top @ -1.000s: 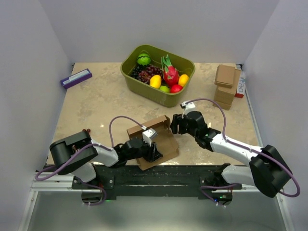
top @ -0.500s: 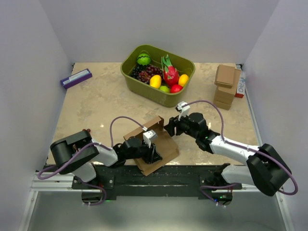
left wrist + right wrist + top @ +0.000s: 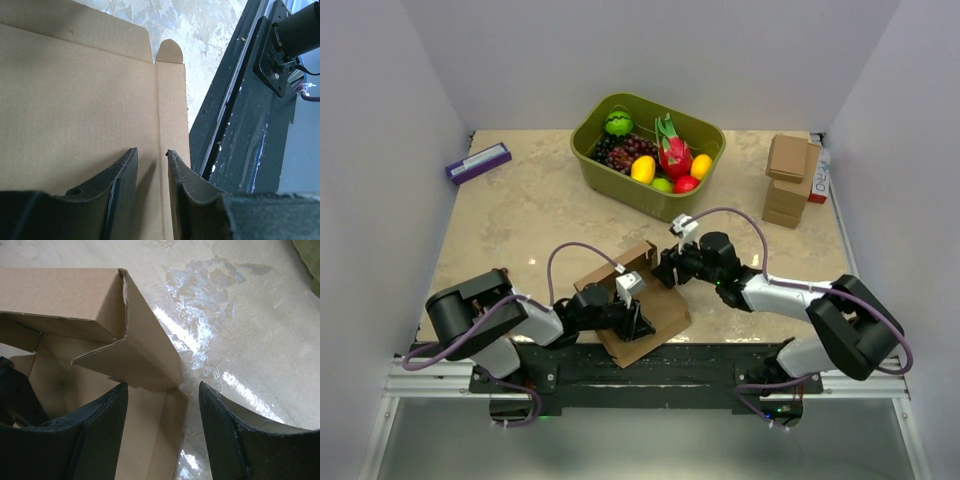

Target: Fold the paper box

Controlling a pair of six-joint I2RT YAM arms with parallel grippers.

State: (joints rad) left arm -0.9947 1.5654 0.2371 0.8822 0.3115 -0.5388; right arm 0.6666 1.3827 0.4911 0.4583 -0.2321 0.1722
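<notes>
The paper box (image 3: 650, 305) lies half folded near the table's front edge, its back wall and one side flap raised. My left gripper (image 3: 634, 322) rests low on its near part. In the left wrist view the left gripper (image 3: 151, 151) has its jaws only a narrow gap apart over the flat panel (image 3: 75, 100), a crease running between them and nothing gripped. My right gripper (image 3: 665, 270) is at the box's right rear corner. The right wrist view shows the right gripper (image 3: 162, 386) wide open, the raised flap's (image 3: 145, 360) lower corner just ahead of its fingertips.
A green basket (image 3: 692, 202) of fruit stands behind the box. A stack of small brown boxes (image 3: 787, 180) and a red-and-white carton (image 3: 819, 182) sit at the back right, and a purple box (image 3: 478, 162) at the back left. The black base rail (image 3: 240, 125) runs right beside the box's near edge.
My right gripper has moved left, up to the box's raised flap. The left jaws have narrowed slightly, and the box has shifted a little.
</notes>
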